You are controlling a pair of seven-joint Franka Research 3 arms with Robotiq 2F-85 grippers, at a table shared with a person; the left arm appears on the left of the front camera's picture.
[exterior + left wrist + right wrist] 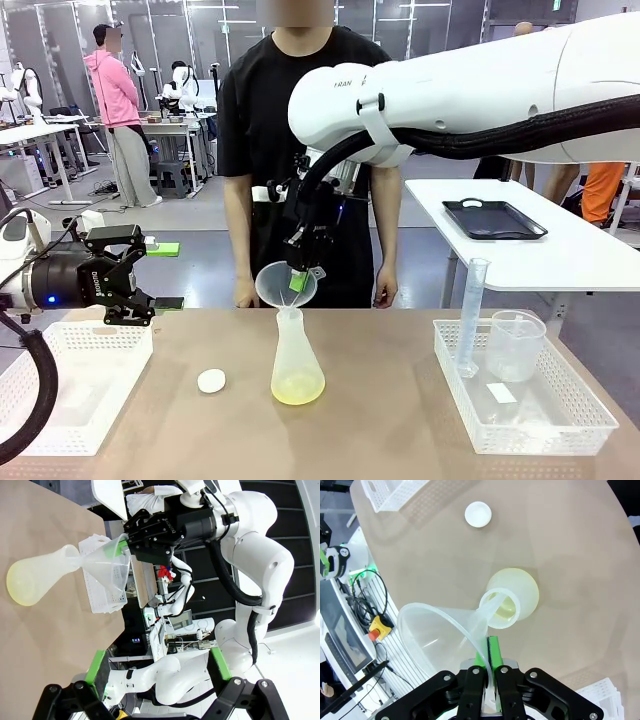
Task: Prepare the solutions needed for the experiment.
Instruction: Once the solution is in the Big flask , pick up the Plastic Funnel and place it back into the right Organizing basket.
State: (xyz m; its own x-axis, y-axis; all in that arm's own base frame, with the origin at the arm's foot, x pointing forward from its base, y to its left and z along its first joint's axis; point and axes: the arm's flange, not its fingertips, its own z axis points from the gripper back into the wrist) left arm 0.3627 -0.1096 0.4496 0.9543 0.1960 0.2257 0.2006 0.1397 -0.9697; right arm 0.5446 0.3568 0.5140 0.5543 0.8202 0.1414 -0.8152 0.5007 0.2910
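**Colleague:** Right arm: what is its state?

**Operator:** My right gripper (pixel 300 272) is closed on the rim of the funnel (pixel 280 286), with one green pad on each side of the rim wall. The right wrist view shows the pinch plainly. The funnel hangs tilted, its bowl toward me and its stem aimed down at the flask (pixel 297 350).

**Colleague:** Is the stem in the neck?

**Operator:** Its tip sits at the flask's mouth. In the wrist view it seems to dip just inside the rim, but I cannot tell how far.

**Colleague:** Where is the solution?

**Operator:** The solution (pixel 297 390) is a shallow, pale yellow-green layer in the flask's wide base. The flask stands upright near the middle of the table (pixel 400 445), directly beneath the funnel. It is in front of the person (pixel 300 150) standing at the far edge with arms down.

**Colleague:** And the left arm?

**Operator:** My left gripper (pixel 158 275) has its jaws spread wide and holds nothing. It hovers over the far edge of the left basket (pixel 60 385), fingers pointing toward the flask.

**Colleague:** What else is on the table?

**Operator:** A stopper (pixel 211 380) lies on the table to the left of the flask, near it but apart. The right basket (pixel 545 440) holds a cylinder (pixel 472 310) and a beaker (pixel 515 345), both upright and side by side.
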